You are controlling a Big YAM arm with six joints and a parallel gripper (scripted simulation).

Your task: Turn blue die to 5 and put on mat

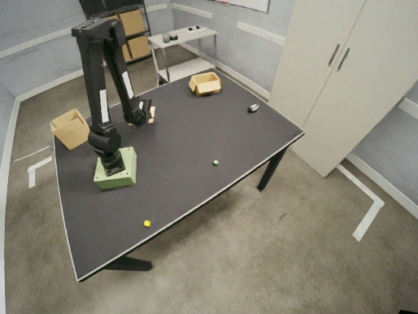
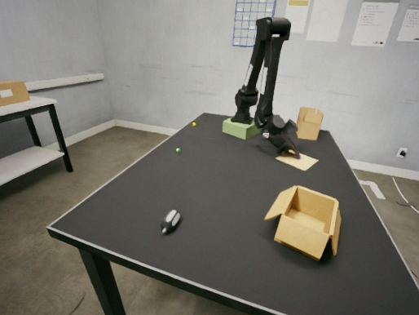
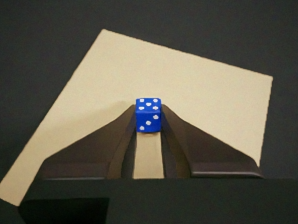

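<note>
My gripper (image 3: pixel 148 112) (image 2: pixel 294 153) is shut on the blue die (image 3: pixel 148 115), which sits between the fingertips over the tan mat (image 3: pixel 210 95) (image 2: pixel 303 162) (image 1: pixel 152 114). In the wrist view the die's upper face shows five white pips and the face toward the camera shows three. In the exterior view the fingertips are low, at the mat's far part; whether the die touches the mat I cannot tell. A green die (image 1: pixel 215 163) (image 2: pixel 178 150) and a yellow die (image 1: pixel 147 223) (image 2: pixel 194 124) lie flat on the dark table (image 1: pixel 195 134), far from the gripper.
An open cardboard box (image 1: pixel 205 84) (image 2: pixel 306 220) lies on the table. A second box (image 1: pixel 70 128) (image 2: pixel 309 122) stands beyond the mat. A computer mouse (image 1: pixel 253 107) (image 2: pixel 170 220) lies near the table edge. The arm's green base (image 1: pixel 115 168) (image 2: pixel 240 128) is close to the mat.
</note>
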